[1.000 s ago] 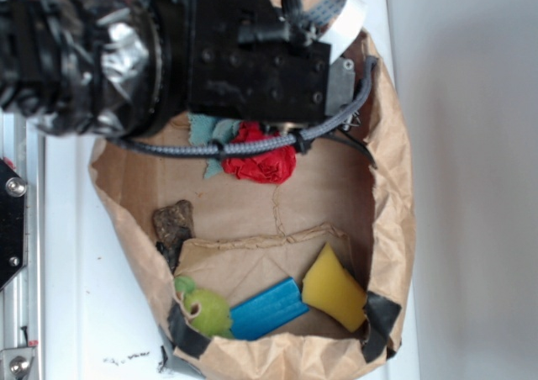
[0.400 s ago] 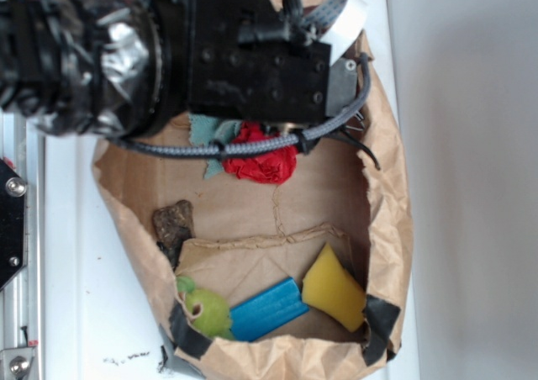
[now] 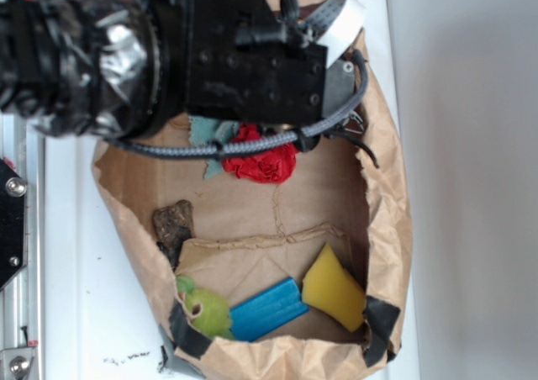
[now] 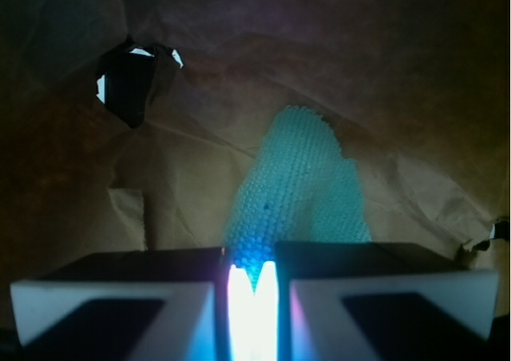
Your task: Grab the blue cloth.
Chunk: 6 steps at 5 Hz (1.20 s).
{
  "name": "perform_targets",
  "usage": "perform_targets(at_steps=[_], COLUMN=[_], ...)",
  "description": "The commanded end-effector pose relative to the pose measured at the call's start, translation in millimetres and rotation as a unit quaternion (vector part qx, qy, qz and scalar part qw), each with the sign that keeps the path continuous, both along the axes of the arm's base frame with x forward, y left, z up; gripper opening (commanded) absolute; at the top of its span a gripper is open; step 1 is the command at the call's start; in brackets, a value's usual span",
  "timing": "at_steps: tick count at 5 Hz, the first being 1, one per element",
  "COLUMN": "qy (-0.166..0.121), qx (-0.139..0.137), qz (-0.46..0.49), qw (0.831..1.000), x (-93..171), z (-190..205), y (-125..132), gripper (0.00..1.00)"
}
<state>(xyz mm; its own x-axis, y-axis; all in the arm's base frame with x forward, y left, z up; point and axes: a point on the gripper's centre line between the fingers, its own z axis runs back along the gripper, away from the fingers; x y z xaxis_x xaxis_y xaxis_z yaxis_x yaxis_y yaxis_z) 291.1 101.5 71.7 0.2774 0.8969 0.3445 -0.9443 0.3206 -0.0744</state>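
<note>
the blue cloth point(image 4: 297, 189) lies on the crumpled brown paper floor at the far end of the paper bag point(image 3: 392, 203). in the wrist view its waffle weave rises as a pale teal tongue from between the 2 fingers point(image 4: 120, 305), whose jaws stand nearly together with only a thin bright slit between them, and the cloth's near edge runs into that slit. the gripper point(image 4: 254, 297) is pinched closed on the blue cloth. in the exterior view only a small teal corner of the cloth point(image 3: 210, 132) shows, poking out from under the black gripper body point(image 3: 252, 52) and just beside the red cloth point(image 3: 262, 157), which it touches. a grey braided cable point(image 3: 227, 148) loops across both cloths.

a torn hole point(image 4: 128, 77) opens in the bag wall to the upper left of the wrist view.

well apart from the cloths, at the opposite end of the bag, sit a yellow wedge point(image 3: 332, 289), a bright blue ridged block point(image 3: 267, 308) just beside it, and a green apple-like toy point(image 3: 204, 308) touching the block's other end. a brown lumpy piece point(image 3: 172, 222) lies near the bag's side wall, between the 2 groups. black tape point(image 3: 382, 321) patches the bag's rim. the bag rests on a white table point(image 3: 76, 313).
</note>
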Motion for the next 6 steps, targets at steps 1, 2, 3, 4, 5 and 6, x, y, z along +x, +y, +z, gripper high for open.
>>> perform_targets(at_steps=[1,2,3,4,5,6], qy=[-0.035,-0.035,-0.031,-0.037,-0.040,-0.042], qx=[-0.001,-0.002,-0.039,-0.067,-0.078,-0.080], qz=[0.003,0.001,-0.035,-0.080,-0.112,-0.129], qw=[0.999,0.999,0.998,0.994,0.990,0.988], x=[-4.5,-5.1,-15.5,-11.0,-13.2,-16.9], z=[20.8,21.3,30.6,64.0,77.2,80.8], y=[9.1,9.2,11.8,-1.8,-5.3,-6.4], gripper=[0.00,0.00,0.00,0.00,0.00,0.00])
